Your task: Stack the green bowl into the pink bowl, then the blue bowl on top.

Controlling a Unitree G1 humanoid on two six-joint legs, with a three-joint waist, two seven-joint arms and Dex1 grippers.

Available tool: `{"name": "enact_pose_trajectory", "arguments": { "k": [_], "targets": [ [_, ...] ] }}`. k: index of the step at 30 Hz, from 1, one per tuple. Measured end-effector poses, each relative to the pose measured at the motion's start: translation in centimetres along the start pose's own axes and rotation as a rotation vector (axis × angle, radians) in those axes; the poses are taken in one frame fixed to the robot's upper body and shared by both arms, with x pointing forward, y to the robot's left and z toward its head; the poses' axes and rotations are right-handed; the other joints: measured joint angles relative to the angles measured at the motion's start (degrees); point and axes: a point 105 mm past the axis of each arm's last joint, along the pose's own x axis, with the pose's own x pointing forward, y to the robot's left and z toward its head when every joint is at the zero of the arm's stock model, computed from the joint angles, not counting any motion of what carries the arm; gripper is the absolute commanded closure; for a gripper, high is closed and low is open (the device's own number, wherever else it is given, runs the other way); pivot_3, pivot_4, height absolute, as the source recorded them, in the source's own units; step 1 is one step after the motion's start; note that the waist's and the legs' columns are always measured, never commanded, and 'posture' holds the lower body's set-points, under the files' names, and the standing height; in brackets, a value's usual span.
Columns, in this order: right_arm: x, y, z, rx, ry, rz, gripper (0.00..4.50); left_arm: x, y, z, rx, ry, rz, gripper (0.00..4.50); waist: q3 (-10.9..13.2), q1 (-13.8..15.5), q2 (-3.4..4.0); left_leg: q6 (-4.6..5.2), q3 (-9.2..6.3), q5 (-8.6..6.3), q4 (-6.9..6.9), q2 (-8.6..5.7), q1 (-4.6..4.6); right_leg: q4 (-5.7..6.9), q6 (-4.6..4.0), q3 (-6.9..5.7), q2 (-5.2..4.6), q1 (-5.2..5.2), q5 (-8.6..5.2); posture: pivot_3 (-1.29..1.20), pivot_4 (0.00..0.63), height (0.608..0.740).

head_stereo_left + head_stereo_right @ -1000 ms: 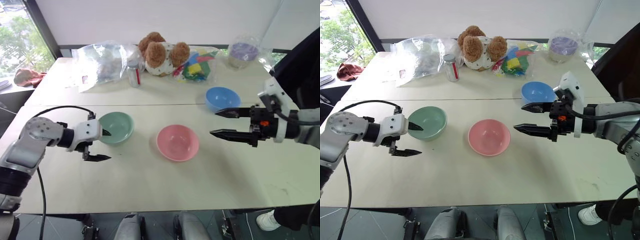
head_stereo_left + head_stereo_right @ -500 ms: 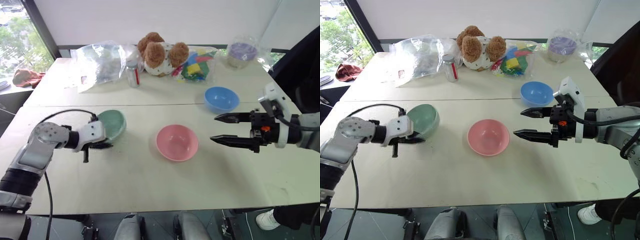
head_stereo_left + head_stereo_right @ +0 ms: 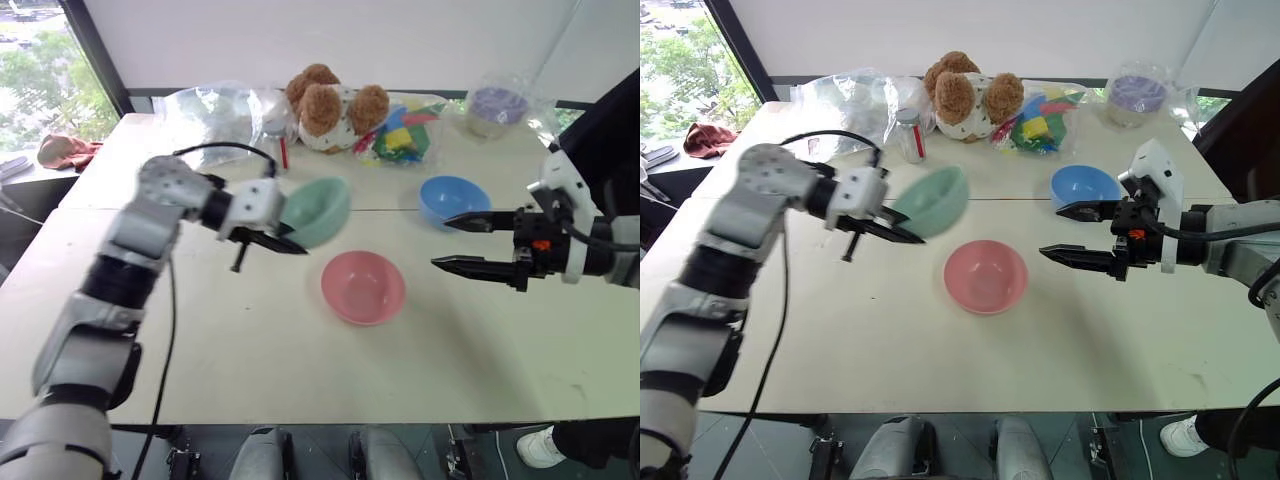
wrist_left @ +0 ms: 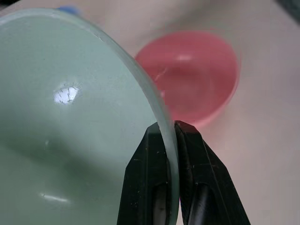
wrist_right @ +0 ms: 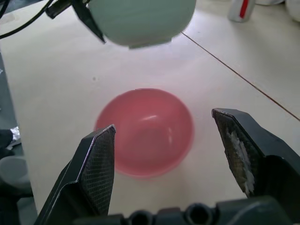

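Note:
My left gripper (image 3: pixel 285 243) is shut on the rim of the green bowl (image 3: pixel 316 211), holding it tilted in the air just left of and behind the pink bowl (image 3: pixel 363 286). In the left wrist view the two fingers (image 4: pixel 187 154) pinch the green bowl's (image 4: pixel 70 122) edge, with the pink bowl (image 4: pixel 197 79) beyond. The pink bowl sits upright mid-table. The blue bowl (image 3: pixel 454 199) rests on the table behind my right gripper (image 3: pixel 460 243), which hovers open to the right of the pink bowl, nothing between its fingers.
Along the far edge of the table (image 3: pixel 300 370) lie a teddy bear (image 3: pixel 330 105), a clear plastic bag (image 3: pixel 210 115), a small bottle (image 3: pixel 908 135), a bag of coloured blocks (image 3: pixel 405 135) and a purple container in plastic (image 3: pixel 495 108). A seam runs across the tabletop.
The left gripper shut on the green bowl's rim, lifted it off the table and carried it right toward the pink bowl. The right gripper stayed put, open.

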Motion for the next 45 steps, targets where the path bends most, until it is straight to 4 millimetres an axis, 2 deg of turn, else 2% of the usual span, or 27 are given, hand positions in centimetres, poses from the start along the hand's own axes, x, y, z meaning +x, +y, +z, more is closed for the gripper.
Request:
{"name": "enact_pose_trajectory", "arguments": {
  "k": [3,6,17,19,20,26,27,33,39,42,45],
  "targets": [
    [-1.2,-0.5,-0.3,0.021,0.000,-0.064,0.92,2.3,-0.3,0.0,0.042,0.011,-0.148,4.47,0.01,-0.25,0.00,-0.01,-0.04,0.01,-0.04,0.11,0.03,0.04,0.00,0.10,0.09,-0.02,0.00,0.00,0.150,0.740],
    [-2.3,-0.6,-0.2,0.026,0.006,-0.121,0.92,3.4,-0.3,0.1,0.102,0.035,-0.223,4.47,0.00,-0.24,0.01,-0.05,-0.04,0.03,-0.04,0.12,0.06,0.07,0.00,0.13,0.11,-0.02,0.00,0.00,0.150,0.740],
    [-3.2,1.3,-0.1,0.025,0.022,-0.185,0.92,5.5,0.3,0.2,0.238,0.093,-0.388,4.47,0.01,0.08,-0.01,-0.05,-0.02,0.03,-0.02,0.06,0.04,0.05,0.00,0.22,0.13,-0.01,0.00,0.00,0.150,0.740],
    [-3.3,1.4,-0.1,0.030,0.023,-0.194,0.92,5.8,0.1,-0.1,0.245,0.099,-0.407,3.72,0.01,0.04,-0.01,-0.05,-0.03,0.03,-0.02,0.06,0.04,0.04,0.00,0.22,0.14,-0.02,0.00,0.00,0.150,0.740],
    [-3.3,1.4,-0.1,0.031,0.022,-0.199,0.92,5.9,0.0,-0.3,0.245,0.100,-0.415,3.49,0.01,0.06,-0.01,-0.05,-0.04,0.03,-0.02,0.06,0.04,0.04,0.00,0.22,0.15,-0.02,0.00,0.00,0.150,0.740],
    [-3.3,1.3,-0.1,0.036,0.015,-0.217,0.92,6.1,0.0,-0.4,0.228,0.095,-0.423,0.40,0.02,0.05,-0.02,-0.05,-0.04,0.03,-0.02,0.07,0.04,0.04,0.00,0.23,0.16,-0.02,-0.01,0.00,0.150,0.740],
    [-3.3,1.3,-0.1,0.038,0.014,-0.217,0.92,5.9,0.1,-0.2,0.213,0.083,-0.414,0.01,0.02,0.02,-0.02,-0.05,-0.04,0.03,-0.02,0.07,0.03,0.04,0.00,0.23,0.16,-0.02,-0.01,0.00,0.150,0.740],
    [-2.7,1.3,-0.2,0.044,0.014,-0.201,0.92,2.7,1.7,3.0,0.007,-0.099,-0.280,0.01,0.02,-0.30,-0.02,-0.05,-0.06,0.04,-0.02,0.10,0.04,0.05,0.01,0.24,0.17,-0.02,-0.01,0.00,0.150,0.740],
    [-2.0,0.9,-0.3,0.053,0.001,-0.170,0.92,-3.2,3.7,5.2,-0.170,-0.249,-0.072,0.01,0.02,-1.17,-0.02,-0.05,-0.08,0.04,-0.04,0.10,0.04,0.05,0.03,0.23,0.21,-0.02,-0.03,0.00,0.150,0.740],
    [-1.8,0.5,-0.8,0.060,0.003,-0.165,0.92,-5.4,3.5,5.3,-0.229,-0.298,0.006,0.01,0.01,-1.37,-0.01,-0.05,-0.07,0.04,-0.05,0.11,0.06,0.06,0.04,0.24,0.21,-0.02,-0.04,0.00,0.150,0.740],
    [-1.4,-0.4,-1.6,0.062,0.017,-0.169,0.92,-6.6,2.5,3.5,-0.351,-0.339,0.138,0.01,0.01,-1.57,0.00,-0.07,-0.05,0.05,-0.04,0.12,0.08,0.09,0.03,0.28,0.12,-0.01,-0.03,0.00,0.150,0.740]
  ]
}}
